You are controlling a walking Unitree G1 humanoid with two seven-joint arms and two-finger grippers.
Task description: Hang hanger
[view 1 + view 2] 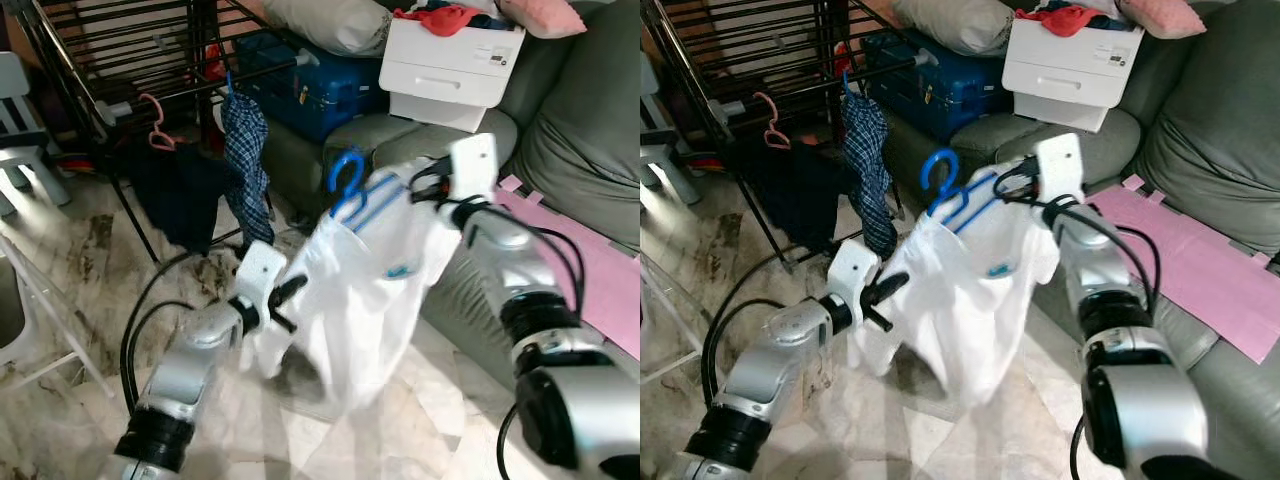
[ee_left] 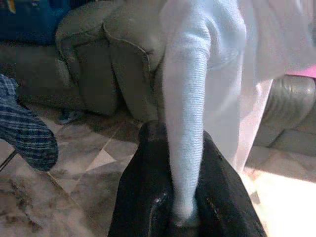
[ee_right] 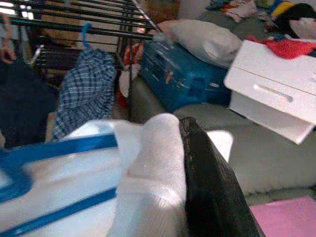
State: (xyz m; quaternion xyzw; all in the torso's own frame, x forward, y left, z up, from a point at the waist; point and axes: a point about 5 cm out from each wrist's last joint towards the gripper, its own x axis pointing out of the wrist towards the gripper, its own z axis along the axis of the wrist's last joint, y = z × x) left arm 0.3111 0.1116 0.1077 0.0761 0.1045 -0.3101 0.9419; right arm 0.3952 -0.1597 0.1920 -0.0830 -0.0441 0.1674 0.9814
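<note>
A shirt on a hanger hangs between both arms; the rack stands behind left, the sofa right.

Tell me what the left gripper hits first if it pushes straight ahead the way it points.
Probably the grey sofa: the left gripper, shut on the white shirt, points toward its front, though depth is unclear.

The blue hanger shows its hook and part of its bars; the rest lies buried inside the white shirt. The right gripper is folded into shirt cloth at about one o'clock of the garment, but its fingertips show. The drying rack runs off the frame's top edge at eleven o'clock. A white chair is cut at nine o'clock.
</note>
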